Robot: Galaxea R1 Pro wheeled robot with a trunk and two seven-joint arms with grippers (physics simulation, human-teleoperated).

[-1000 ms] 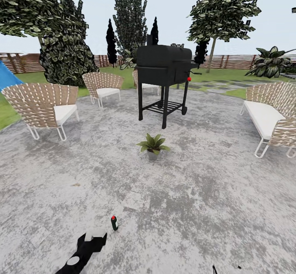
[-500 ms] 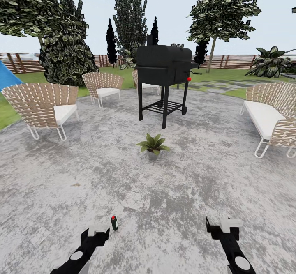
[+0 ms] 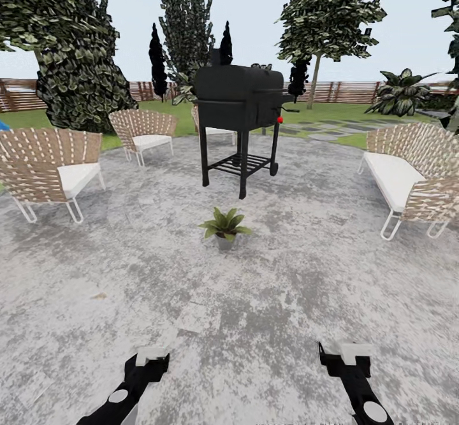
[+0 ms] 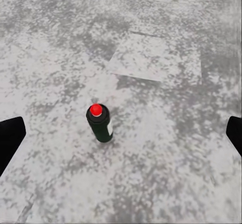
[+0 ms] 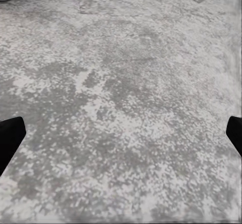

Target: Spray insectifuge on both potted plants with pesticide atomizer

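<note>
Pesticide atomizer (image 4: pixel 100 124): one, upright on the mottled stone patio (image 3: pixel 287 285), dark green with a red cap and a white patch on its side; seen in the left wrist view between the two black fingertips, untouched, paving visible all round it. Left gripper (image 4: pixel 121 133): fingers spread wide at the two edges of the wrist view, nothing between them but the bottle on the ground below; also low in the head view (image 3: pixel 152 356). Right gripper (image 3: pixel 347 352): fingertips likewise far apart in its wrist view, bare paving beneath, holding nothing.

Change since a second ago: whole head picture shifted, grill and chairs displaced together, hence camera motion and not motion of the objects; bottle formerly just beside the left gripper in the head view, now absent from that view; right arm, barely present a second ago, raised level with the left half a second ago and unchanged since. Implication, as a judgement: pick-up not yet begun; left gripper lined up over the bottle, so a descent and closure probably next.

Counts: potted plant (image 3: pixel 224 226), one in sight, well ahead, between the grippers and the black grill (image 3: pixel 239 109) (one); wicker chairs (image 3: pixel 48 167), three, the third behind the grill; wicker sofa (image 3: pixel 408 180), one; slatted fence (image 3: pixel 357 92) behind the lawn.
</note>
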